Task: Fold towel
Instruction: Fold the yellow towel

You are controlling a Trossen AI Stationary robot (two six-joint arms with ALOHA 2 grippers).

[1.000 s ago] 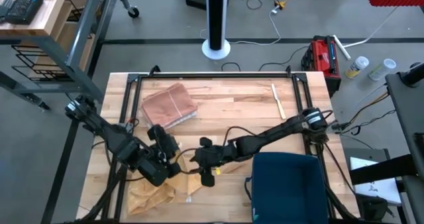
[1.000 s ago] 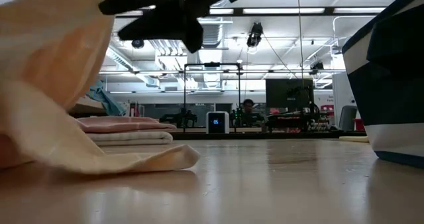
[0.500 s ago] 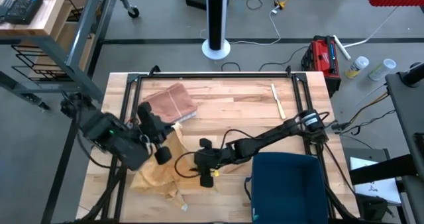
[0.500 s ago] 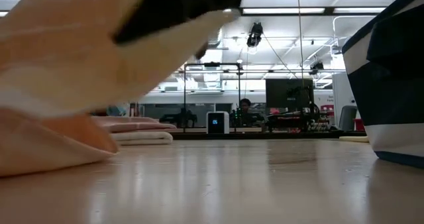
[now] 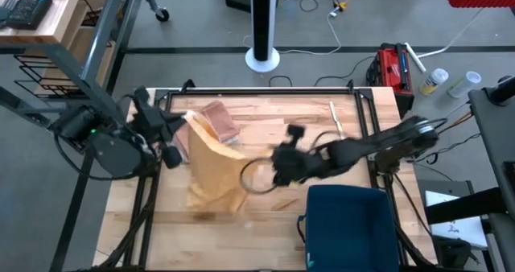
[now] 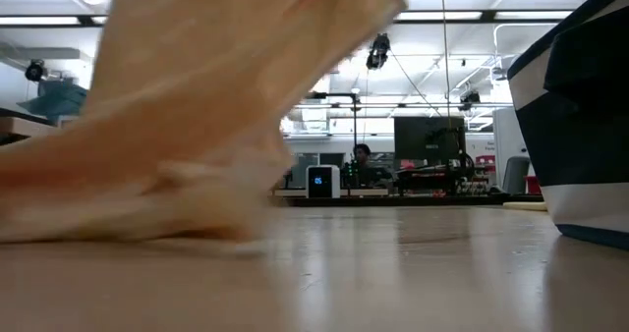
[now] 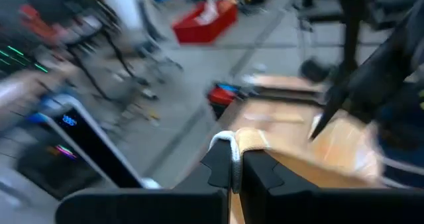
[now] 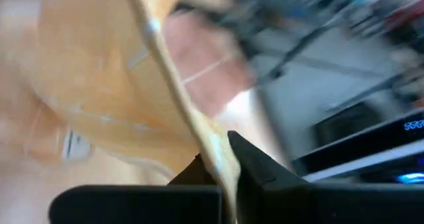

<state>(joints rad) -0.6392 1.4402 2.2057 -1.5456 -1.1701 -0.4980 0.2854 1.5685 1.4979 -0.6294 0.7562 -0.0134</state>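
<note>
Towel (image 5: 213, 171), tan, hangs stretched left of centre in the high view. I see my left gripper (image 7: 232, 173) pinching one edge at its upper left, my right gripper (image 8: 222, 168) clamped on another at mid-frame. Folded pink cloth (image 5: 219, 119) lies behind.

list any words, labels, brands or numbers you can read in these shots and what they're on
None can be read with certainty.
Blue lit characters on a small white device in the room behind the table: too small to read.
Blue lit digits on a dark panel seen from the right wrist: blurred.
Blue lit display on a dark unit seen from the left wrist: blurred.
A small tag on the tan towel: no print legible.
</note>
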